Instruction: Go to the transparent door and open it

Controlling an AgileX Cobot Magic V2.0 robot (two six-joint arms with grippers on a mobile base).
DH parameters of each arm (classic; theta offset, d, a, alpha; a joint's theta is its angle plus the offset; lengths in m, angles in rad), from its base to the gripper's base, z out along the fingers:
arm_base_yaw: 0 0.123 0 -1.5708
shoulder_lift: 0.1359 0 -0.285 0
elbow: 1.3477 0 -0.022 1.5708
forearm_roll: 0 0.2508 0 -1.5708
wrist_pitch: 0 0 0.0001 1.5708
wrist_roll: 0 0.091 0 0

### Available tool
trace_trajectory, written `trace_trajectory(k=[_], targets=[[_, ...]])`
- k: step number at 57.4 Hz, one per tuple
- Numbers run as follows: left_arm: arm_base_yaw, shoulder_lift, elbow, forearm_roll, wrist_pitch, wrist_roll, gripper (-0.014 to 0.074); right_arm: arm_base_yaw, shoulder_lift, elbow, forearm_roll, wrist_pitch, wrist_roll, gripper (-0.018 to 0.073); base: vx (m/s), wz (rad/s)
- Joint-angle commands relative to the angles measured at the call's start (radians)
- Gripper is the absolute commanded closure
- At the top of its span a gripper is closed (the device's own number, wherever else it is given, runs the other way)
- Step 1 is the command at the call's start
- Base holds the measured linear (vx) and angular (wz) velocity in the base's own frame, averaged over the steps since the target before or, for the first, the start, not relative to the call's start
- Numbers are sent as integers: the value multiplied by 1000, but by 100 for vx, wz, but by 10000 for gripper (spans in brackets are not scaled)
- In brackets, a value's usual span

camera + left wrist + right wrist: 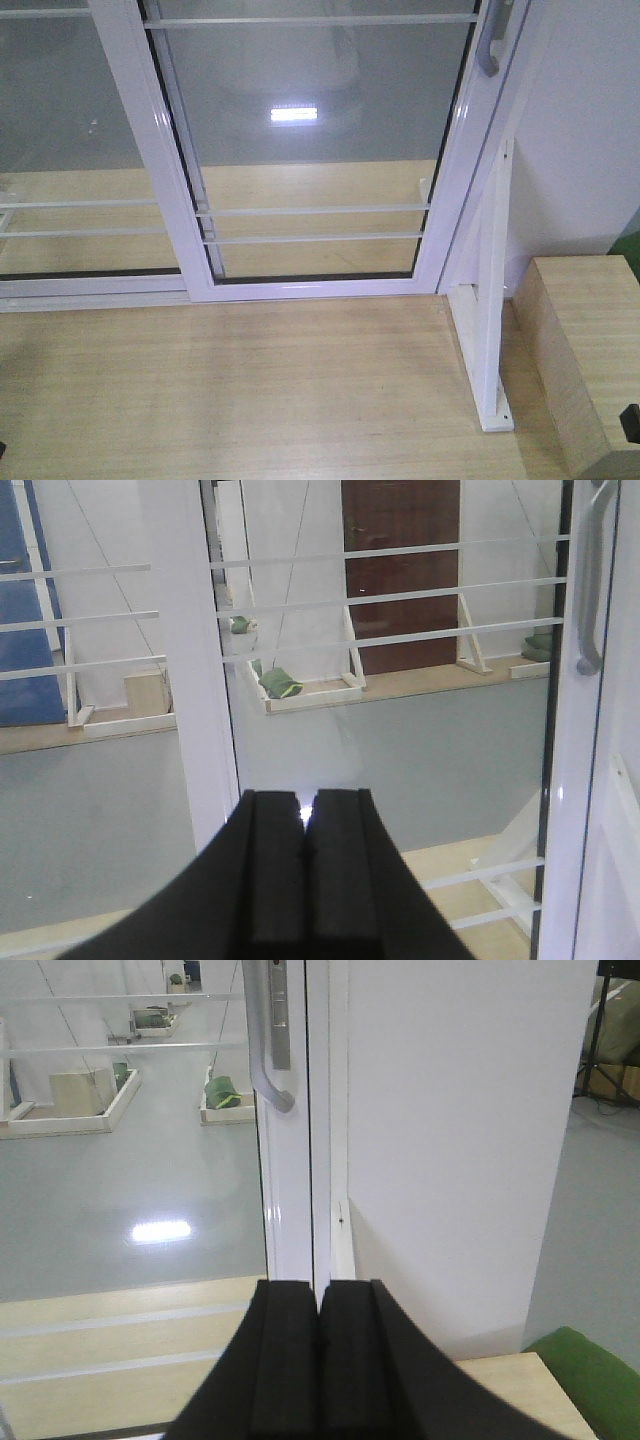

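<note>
The transparent door (315, 150) is a clear-glass panel in a glossy white frame with thin white bars, standing straight ahead in the front view. Its curved grey handle (492, 45) sits at the frame's upper right. The handle also shows at the right edge of the left wrist view (590, 590) and at the top of the right wrist view (272, 1050), beside a lock plate. My left gripper (304, 810) is shut and empty, facing the glass. My right gripper (321, 1292) is shut and empty, below the handle and short of the frame.
A white-framed glass panel (60, 150) without a handle stands to the left. A white triangular brace post (485, 330) stands at the right on the wooden floor, a wooden box (585, 350) beside it. A white wall (460, 1140) adjoins the door frame.
</note>
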Motion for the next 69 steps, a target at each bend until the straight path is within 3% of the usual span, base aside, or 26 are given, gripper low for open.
trace_trajectory(k=[1, 35, 69], targets=[[-4, -3, 32, -5, -84, -7, 602, -4, -11, 13, -1, -81, -6, 567, 36, 10], [-4, -3, 32, -5, -84, -7, 602, -4, -11, 13, -1, -80, -6, 567, 30, 2], [-1, 13, 31, -5, -80, -7, 602, 2, 23, 13, -1, -98, -6, 567, 12, 2]])
